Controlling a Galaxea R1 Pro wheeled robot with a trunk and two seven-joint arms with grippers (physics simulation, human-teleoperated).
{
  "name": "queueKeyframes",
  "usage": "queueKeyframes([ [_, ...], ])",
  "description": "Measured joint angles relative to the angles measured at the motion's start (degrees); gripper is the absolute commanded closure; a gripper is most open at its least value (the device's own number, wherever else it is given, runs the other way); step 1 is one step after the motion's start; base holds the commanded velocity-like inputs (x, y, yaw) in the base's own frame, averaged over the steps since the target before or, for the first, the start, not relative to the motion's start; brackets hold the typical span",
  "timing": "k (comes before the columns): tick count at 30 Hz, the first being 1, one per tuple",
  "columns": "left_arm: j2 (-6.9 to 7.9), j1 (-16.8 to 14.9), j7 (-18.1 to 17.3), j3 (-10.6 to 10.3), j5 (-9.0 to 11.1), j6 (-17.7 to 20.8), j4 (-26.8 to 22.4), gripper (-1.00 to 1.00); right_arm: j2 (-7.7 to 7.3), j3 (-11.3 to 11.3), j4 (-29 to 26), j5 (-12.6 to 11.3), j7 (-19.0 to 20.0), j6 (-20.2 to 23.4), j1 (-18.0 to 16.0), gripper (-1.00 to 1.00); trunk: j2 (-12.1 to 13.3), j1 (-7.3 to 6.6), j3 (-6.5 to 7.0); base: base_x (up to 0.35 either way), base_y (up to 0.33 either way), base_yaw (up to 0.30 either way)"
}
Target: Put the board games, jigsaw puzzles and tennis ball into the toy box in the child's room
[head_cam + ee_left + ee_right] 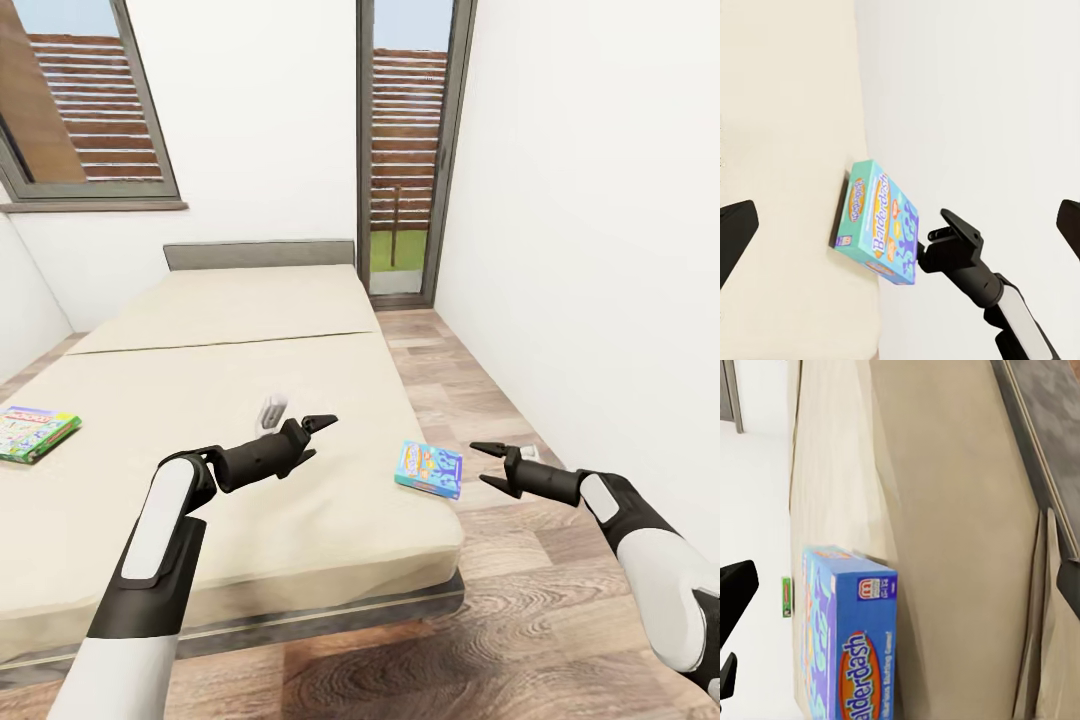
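Two board games lie on the beige bed (pixel 220 400). The blue Balderdash box (pixel 429 468) sits at the bed's near right corner, and a green box (pixel 35 432) lies near the left edge. My left gripper (pixel 322 425) hovers open over the mattress, left of the blue box and pointing toward it. My right gripper (pixel 487 466) is open over the floor just right of that box, a short gap away. The left wrist view shows the blue box (pixel 881 221) with the right gripper (pixel 937 229) beside it. In the right wrist view the blue box (pixel 851 645) is close ahead and the green box (pixel 786 596) far behind.
A white wall (pixel 600 250) runs close along the right, leaving a strip of wooden floor (pixel 480 380) between it and the bed. A glass door (pixel 405 150) stands at the far end and a window (pixel 90 100) at the back left.
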Motion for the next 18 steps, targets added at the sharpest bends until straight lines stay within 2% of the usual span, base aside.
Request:
queueKeyframes([
  [18, 0.12, 0.0, 0.07, 0.0, -0.25, 0.0, 0.15, -1.0, 0.67, 0.02, 0.14, 0.14, -0.18, -0.01, 0.29, -1.0, 0.0, 0.0, 0.0, 0.0, 0.0, 0.025],
])
